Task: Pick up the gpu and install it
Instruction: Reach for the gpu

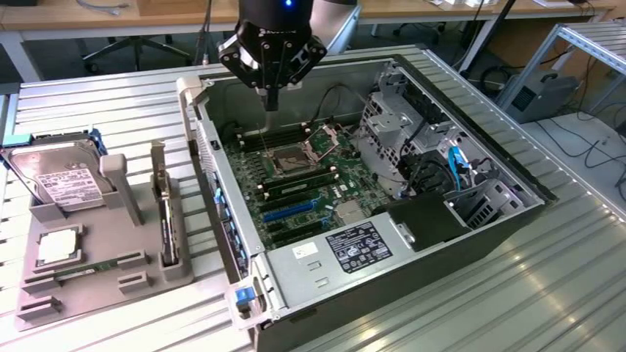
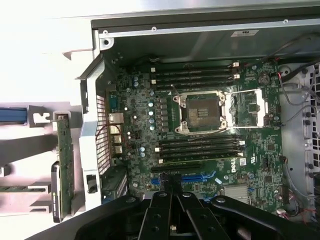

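A ribbed metal table (image 1: 98,103) carries an open computer case (image 1: 440,253) and, just beside it toward the exterior view's left, a grey parts holder (image 1: 93,290)

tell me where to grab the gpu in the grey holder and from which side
Probably best to grip the gpu at the middle of its upper long edge, coming straight down from above, jaws across its thin body. It stands on edge in the grey holder with its lower edge and ends seated in it, so only the top edge and flat faces are free.

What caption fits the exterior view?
Shut gripper hovers over the motherboard in the open computer case; the gpu stands on edge in the gray holder beside it.
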{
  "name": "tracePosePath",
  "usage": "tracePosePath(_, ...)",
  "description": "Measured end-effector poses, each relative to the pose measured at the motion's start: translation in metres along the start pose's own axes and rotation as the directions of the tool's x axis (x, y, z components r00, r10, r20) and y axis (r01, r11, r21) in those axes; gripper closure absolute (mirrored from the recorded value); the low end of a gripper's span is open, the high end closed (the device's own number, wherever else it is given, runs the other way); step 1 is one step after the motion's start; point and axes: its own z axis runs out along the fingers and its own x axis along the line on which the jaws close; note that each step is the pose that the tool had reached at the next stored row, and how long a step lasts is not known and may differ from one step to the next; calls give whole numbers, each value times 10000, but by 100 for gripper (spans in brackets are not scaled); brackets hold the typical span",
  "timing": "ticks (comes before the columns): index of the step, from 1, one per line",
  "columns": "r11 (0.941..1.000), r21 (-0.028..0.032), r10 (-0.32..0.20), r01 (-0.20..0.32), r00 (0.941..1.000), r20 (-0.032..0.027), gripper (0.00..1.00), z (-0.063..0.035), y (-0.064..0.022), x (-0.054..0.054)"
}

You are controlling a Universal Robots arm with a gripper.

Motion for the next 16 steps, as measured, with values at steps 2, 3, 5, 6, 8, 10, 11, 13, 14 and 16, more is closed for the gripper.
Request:
tracePosePath(2,10000,0,0,0,10000,0,89,-1,-1,16)
tracePosePath(3,10000,0,0,0,10000,0,89,-1,-2,22)
tracePosePath(5,10000,1,0,0,10000,0,89,-1,-2,29)
tracePosePath(6,10000,0,0,0,10000,0,89,-1,-3,33)
tracePosePath(8,10000,0,1,-1,10000,0,89,-1,-3,40)
tracePosePath(10,10000,0,0,0,10000,0,89,-1,-4,47)
tracePosePath(11,10000,0,0,0,10000,0,89,-1,-4,50)
tracePosePath(13,10000,1,0,0,10000,-1,89,-2,-4,55)
tracePosePath(14,10000,0,0,0,10000,0,89,-2,-4,57)
tracePosePath(16,10000,0,1,-1,10000,0,89,-2,-5,63)
